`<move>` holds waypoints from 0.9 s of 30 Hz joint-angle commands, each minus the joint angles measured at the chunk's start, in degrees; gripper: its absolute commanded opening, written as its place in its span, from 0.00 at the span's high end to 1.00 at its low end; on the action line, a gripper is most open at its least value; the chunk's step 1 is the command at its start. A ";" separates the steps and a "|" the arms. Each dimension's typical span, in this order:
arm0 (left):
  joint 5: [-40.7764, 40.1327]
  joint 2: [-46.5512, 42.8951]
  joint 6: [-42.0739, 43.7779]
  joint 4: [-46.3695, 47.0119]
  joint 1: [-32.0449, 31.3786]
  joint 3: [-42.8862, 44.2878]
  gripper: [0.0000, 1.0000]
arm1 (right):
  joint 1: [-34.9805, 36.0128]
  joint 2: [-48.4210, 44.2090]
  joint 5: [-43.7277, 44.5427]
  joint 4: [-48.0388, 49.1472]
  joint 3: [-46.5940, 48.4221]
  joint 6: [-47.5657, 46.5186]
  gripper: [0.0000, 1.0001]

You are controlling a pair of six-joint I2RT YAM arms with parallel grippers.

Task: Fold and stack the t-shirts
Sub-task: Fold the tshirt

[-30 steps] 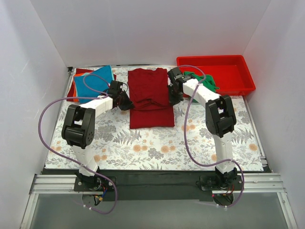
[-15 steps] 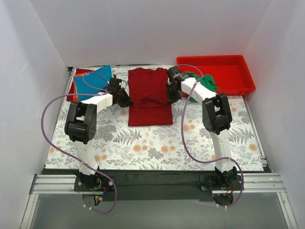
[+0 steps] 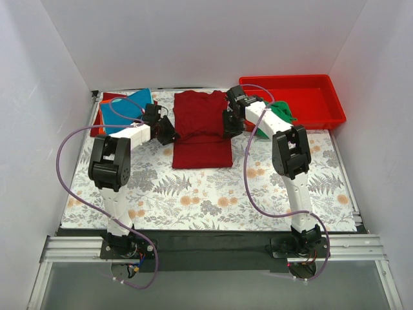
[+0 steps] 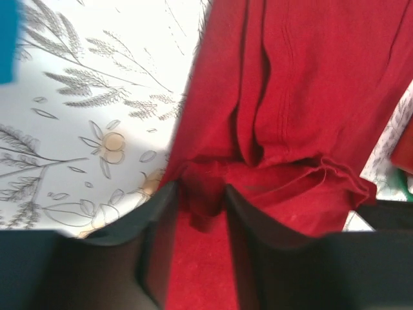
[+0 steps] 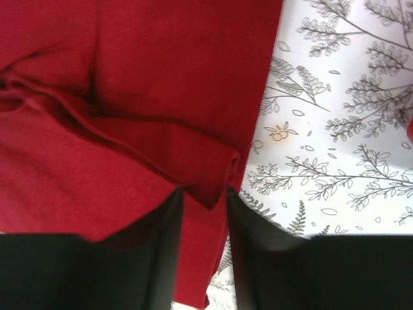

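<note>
The large dark red t-shirt (image 3: 202,129) lies on the floral table cloth, its upper part doubled over in a fold. My left gripper (image 3: 169,134) is opening on the fold's left edge; the cloth shows between its fingers in the left wrist view (image 4: 201,203). My right gripper (image 3: 227,128) is opening on the fold's right edge, with a corner of cloth between its fingers in the right wrist view (image 5: 205,194). A bright blue t-shirt (image 3: 126,112) lies on orange and red ones at the back left. A green t-shirt (image 3: 282,111) hangs over the red tray's edge.
The rigid red plastic tray (image 3: 303,97) stands at the back right. White walls close in the table on three sides. The floral table cloth (image 3: 213,194) covers the table in front of the shirt.
Both grippers have moved away from me toward the back of the table, carrying the fold of the dark red t-shirt with them. The lower part of the shirt has stayed flat.
</note>
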 commanded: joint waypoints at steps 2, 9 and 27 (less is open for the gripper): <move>-1.51 -5.43 1.52 -0.22 0.98 3.15 0.59 | -0.33 -1.50 -4.71 -2.63 6.42 -1.84 0.56; -2.92 -12.81 4.51 -4.79 0.54 1.42 0.57 | -0.25 -7.39 -4.01 -3.17 6.98 -2.63 0.41; -4.58 -13.54 -9.98 12.60 -16.06 -17.41 0.57 | 6.08 -6.26 -5.50 0.17 -2.52 -1.14 0.44</move>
